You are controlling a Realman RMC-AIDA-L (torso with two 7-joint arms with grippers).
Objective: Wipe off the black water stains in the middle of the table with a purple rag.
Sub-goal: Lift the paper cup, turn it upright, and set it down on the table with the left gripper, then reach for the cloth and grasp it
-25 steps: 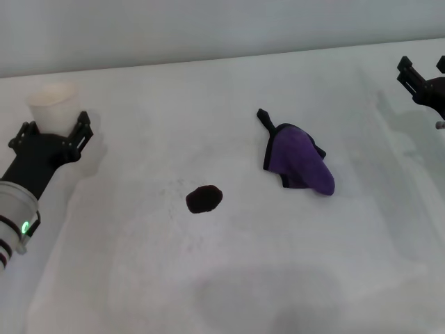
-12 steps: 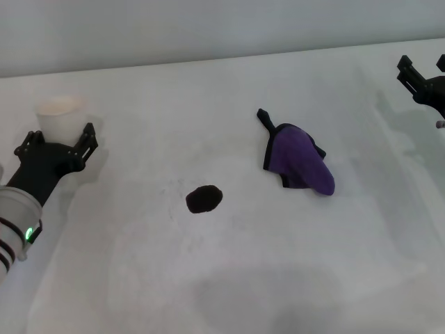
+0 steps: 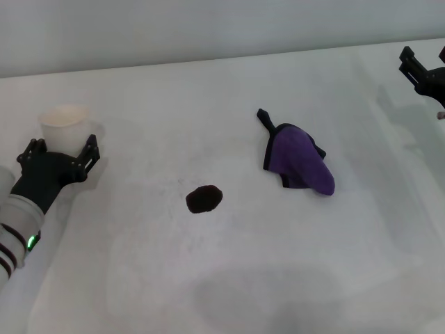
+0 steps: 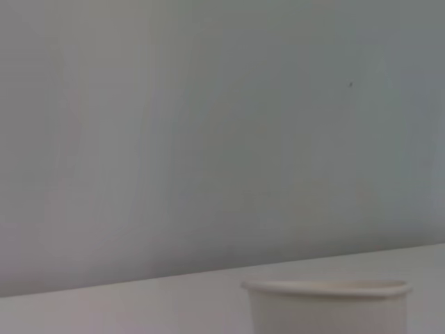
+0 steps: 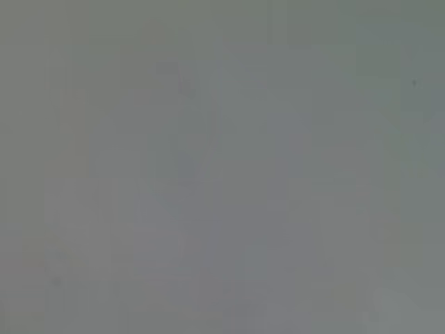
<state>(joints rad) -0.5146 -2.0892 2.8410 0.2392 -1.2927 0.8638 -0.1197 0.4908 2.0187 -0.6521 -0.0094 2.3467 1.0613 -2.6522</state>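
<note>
The black water stain [image 3: 204,199] is a small dark oval blotch on the white table [image 3: 264,278], near its middle. The purple rag [image 3: 300,161] lies crumpled to the right of the stain, apart from it, with its black tail pointing to the far side. My left gripper [image 3: 60,147] is at the far left, holding a whitish cup [image 3: 66,124]. My right gripper [image 3: 424,59] is at the far right edge of the head view, open and empty, well away from the rag.
The whitish cup stands upright at the table's left side and also shows in the left wrist view [image 4: 325,306]. A grey wall runs behind the table's far edge. The right wrist view shows only plain grey.
My left arm has come down a little, with the cup still between its fingers. My right gripper has shifted slightly to the right. Rag and stain have not moved.
</note>
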